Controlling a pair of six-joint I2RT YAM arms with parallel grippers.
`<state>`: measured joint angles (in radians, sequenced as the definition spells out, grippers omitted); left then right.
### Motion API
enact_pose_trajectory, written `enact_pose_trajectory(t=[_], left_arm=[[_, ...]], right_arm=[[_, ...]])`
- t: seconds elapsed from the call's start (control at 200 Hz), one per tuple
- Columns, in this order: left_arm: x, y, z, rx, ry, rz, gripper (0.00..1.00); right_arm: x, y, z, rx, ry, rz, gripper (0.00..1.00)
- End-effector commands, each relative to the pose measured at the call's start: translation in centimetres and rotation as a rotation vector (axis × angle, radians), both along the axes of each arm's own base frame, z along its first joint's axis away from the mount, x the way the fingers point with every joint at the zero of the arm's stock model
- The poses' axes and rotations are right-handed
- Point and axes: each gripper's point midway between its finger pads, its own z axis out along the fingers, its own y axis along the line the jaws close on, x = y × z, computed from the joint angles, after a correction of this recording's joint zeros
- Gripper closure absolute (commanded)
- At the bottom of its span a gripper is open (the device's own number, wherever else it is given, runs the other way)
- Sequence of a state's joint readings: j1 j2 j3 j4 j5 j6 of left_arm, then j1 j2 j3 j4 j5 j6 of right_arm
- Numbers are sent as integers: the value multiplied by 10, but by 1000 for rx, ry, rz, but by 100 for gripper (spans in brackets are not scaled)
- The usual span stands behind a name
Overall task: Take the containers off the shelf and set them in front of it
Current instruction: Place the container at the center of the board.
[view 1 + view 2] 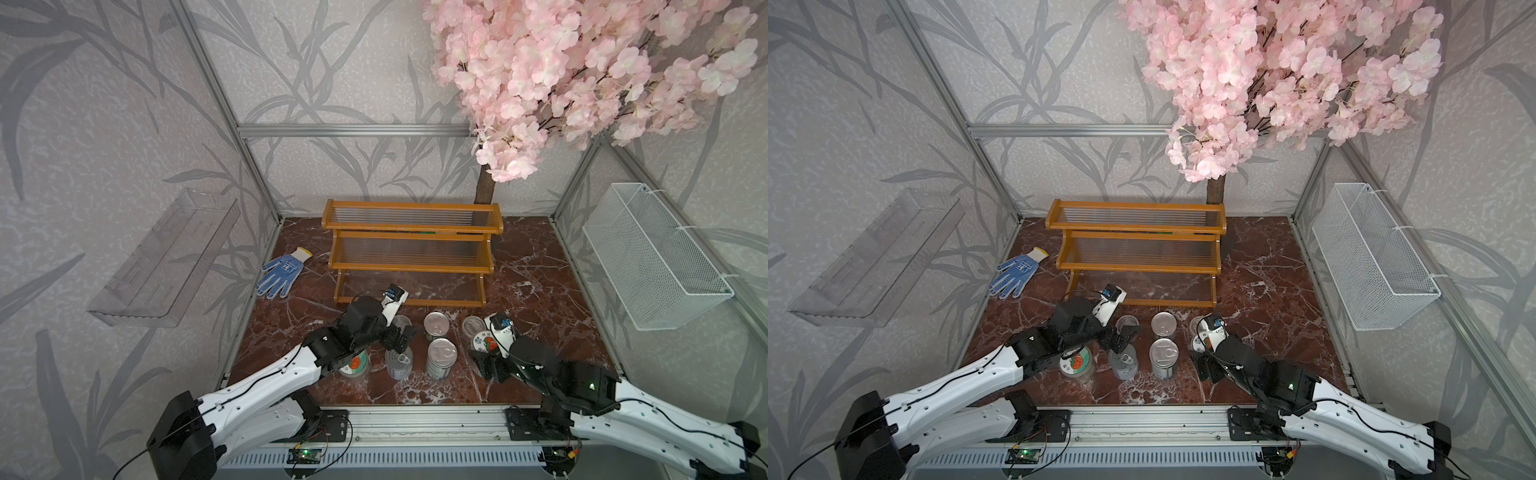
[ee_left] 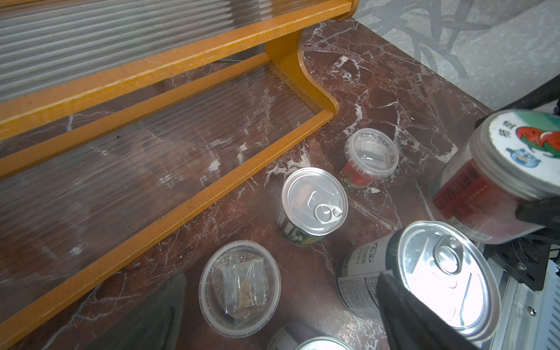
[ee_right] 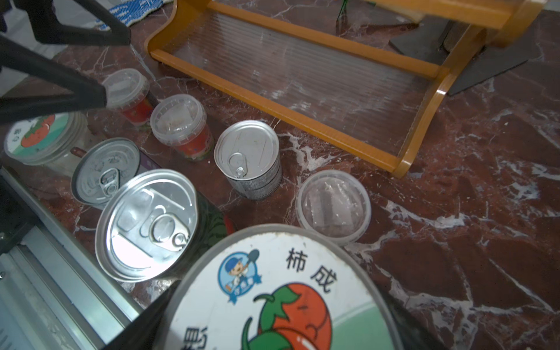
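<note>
Locating the shelf at the rear centre of the marble table, with all three tiers bare. Finding all containers standing close together on the marble between the shelf's bottom front bar and the table's front edge. Holding the left gripper spread wide and empty above the left half of the group. Clamping the right gripper on the sides of the right jar; not resolving any contact between this jar and the marble.

Leaving broad open marble from the group's right side to the right frame edge. Leaving a narrower strip on the left, partly crossed by the left arm, up to the blue glove lying flat near the shelf's left end. Leaving only a thin band between the nearest containers and the aluminium rail. Placing the tree trunk just behind the shelf's right end, the clear tray on the left wall and the wire basket on the right wall, both mounted above the tabletop.

Counting eight containers in the right wrist view. Counting three pull-tab tins: rear tin, left tin, centre tin. Counting three clear lidded cups: far cup, middle cup, right cup. Counting two tomato-lid jars: left jar and the right jar in the jaws. Counting one glove.
</note>
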<state>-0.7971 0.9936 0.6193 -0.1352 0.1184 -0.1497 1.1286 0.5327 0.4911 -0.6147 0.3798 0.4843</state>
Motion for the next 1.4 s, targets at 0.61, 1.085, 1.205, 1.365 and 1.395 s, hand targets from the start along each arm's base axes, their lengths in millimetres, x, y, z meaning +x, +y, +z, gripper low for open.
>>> enact_pose_trajectory(t=[0.61, 1.085, 1.205, 1.365, 1.395], left_arm=[[-1, 13, 13, 10, -1, 47, 0], [0, 26, 18, 7, -22, 85, 0], [9, 40, 22, 41, -31, 148, 0], [17, 63, 43, 18, -51, 262, 0], [18, 71, 42, 27, -42, 295, 0]], right_arm=[[7, 7, -60, 40, -43, -96, 14], [7, -5, -39, 24, -54, -129, 1], [15, -15, -11, 11, -118, -171, 1], [21, -16, 36, 51, -184, -176, 1], [21, -15, 43, 59, -184, -177, 1]])
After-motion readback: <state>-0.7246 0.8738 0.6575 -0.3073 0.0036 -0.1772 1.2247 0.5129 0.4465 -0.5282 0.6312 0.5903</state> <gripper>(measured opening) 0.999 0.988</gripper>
